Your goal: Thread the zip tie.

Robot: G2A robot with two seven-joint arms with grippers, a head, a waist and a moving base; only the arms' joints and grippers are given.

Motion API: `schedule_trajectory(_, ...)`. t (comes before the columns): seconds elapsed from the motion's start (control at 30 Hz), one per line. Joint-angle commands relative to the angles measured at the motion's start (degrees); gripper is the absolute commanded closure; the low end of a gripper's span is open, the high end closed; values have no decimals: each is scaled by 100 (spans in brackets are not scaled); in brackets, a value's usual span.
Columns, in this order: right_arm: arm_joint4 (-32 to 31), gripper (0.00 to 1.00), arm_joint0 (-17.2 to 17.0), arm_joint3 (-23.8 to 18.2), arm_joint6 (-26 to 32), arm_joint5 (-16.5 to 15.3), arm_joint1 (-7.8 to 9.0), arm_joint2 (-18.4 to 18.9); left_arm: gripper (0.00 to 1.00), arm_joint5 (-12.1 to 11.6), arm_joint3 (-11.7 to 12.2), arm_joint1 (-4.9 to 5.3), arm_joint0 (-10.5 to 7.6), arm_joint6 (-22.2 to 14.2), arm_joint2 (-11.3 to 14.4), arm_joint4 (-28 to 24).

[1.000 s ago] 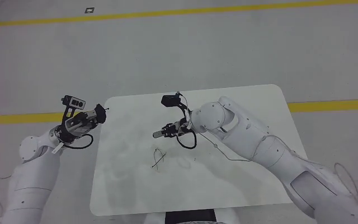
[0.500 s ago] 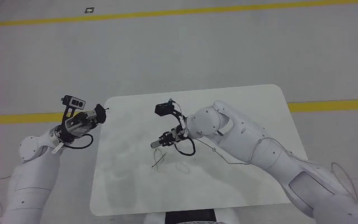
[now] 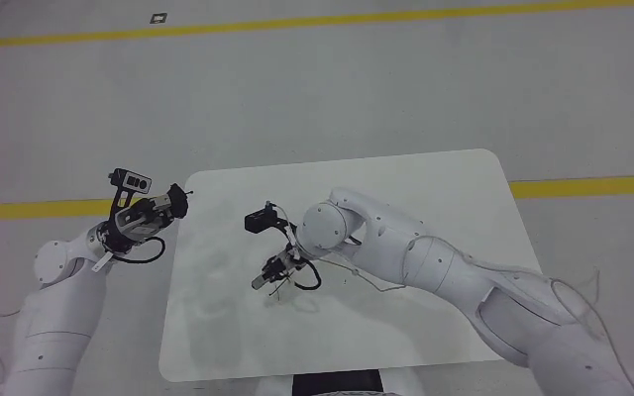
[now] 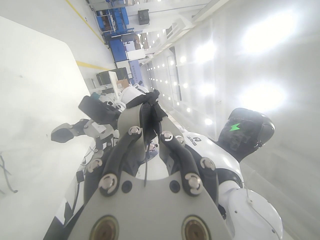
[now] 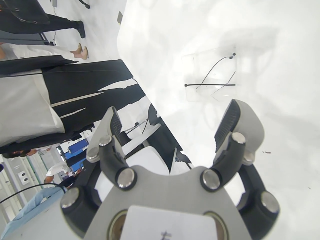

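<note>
Hovering low over the surface (image 3: 416, 198), the right gripper (image 5: 172, 108) has its jaws spread wide with nothing between them. The zip ties (image 5: 210, 85) lie flat on the surface just ahead of the fingertips, over what looks like a clear sheet (image 5: 192, 63). One tie is straight, and a curved one crosses it, its head end farther from the jaws. The straight tie's long axis runs roughly along the line from one fingertip to the other, so closing as they stand would likely meet it end-on rather than across its width. A turn of the wrist seems called for before the descent.

The right arm is much the nearer. The left gripper (image 4: 150, 106) sits well apart, off the left edge of the surface. Its jaws are closed on a thin black strip (image 4: 145, 171), seemingly another tie, with its tail running back toward the wrist.

No writing can be made out on the ties. A white label (image 5: 165, 226) on the right wrist carries a mark cut off at the edge, not legible
</note>
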Motion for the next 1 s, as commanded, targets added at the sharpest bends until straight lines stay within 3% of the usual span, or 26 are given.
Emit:
schedule_trajectory(0.0, 101, 0, -22, 248, 83, -22, -99, -83, 100, 0, 0, 0, 0, 0, 0, 0)
schedule_trajectory(0.1, 102, 0, -11, 501, 150, -46, -219, -174, 100, 0, 0, 0, 0, 0, 0, 0)
schedule_trajectory(0.37, 102, 0, -11, 501, 150, -46, -219, -174, 100, 0, 0, 0, 0, 0, 0, 0)
schedule_trajectory(0.53, -145, 0, -75, 310, 65, -261, -273, -244, 100, 0, 0, 0, 0, 0, 0, 0)
schedule_trajectory(0.97, -149, 0, 74, 1255, -57, -686, -888, -455, 100, 0, 0, 0, 0, 0, 0, 0)
